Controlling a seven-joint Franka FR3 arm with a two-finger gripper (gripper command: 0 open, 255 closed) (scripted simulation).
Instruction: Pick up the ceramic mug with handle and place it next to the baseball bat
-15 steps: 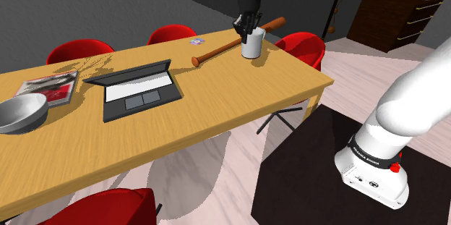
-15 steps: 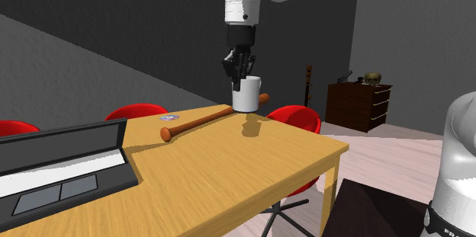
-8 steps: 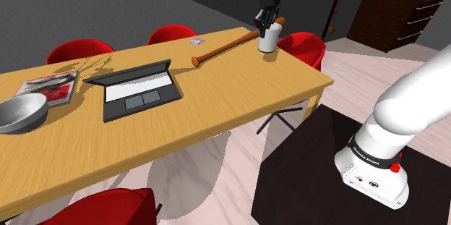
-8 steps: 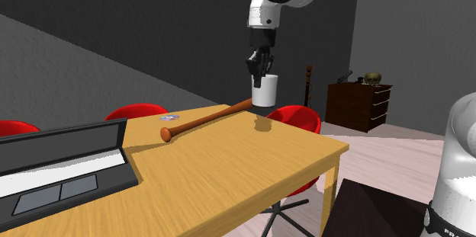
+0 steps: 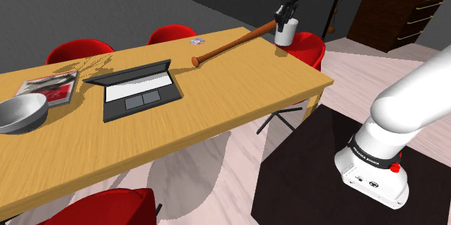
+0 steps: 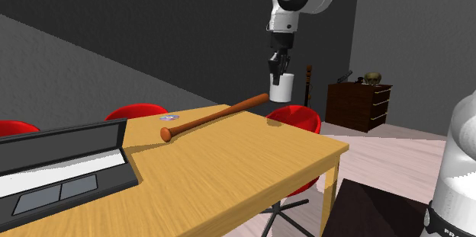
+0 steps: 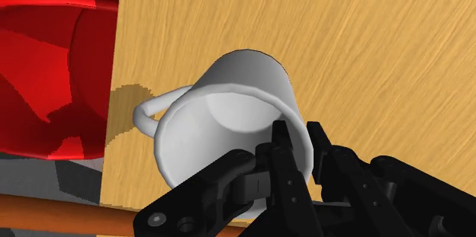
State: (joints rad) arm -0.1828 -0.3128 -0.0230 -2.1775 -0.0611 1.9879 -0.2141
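A white mug [image 5: 285, 33] hangs above the tabletop's [image 5: 217, 108] far corner, its rim pinched by the black end effector [image 5: 283, 19]. In the shoulder view, the bat's [image 5: 235, 42] thick end lies at its nine o'clock and a red chair [image 5: 309, 47] at four o'clock; a laptop [image 5: 137, 88] sits well apart.

I've got my arm [image 5: 413, 104] on screen now: thick, smooth white links, rounded at the ends, with dark rings at the joints, thinning to a slimmer white-and-grey section [image 6: 281, 24] near the hand. At the base [image 5: 368, 181] I can see a black band [image 5: 370, 154] with small white lettering I can't read, a red dot [image 5: 396, 167] beside it, and a few tiny dark round marks on the white foot. The gripper [image 7: 297, 138] is all black and blocky, with hinged linkages and a round pivot [image 7: 158, 218].
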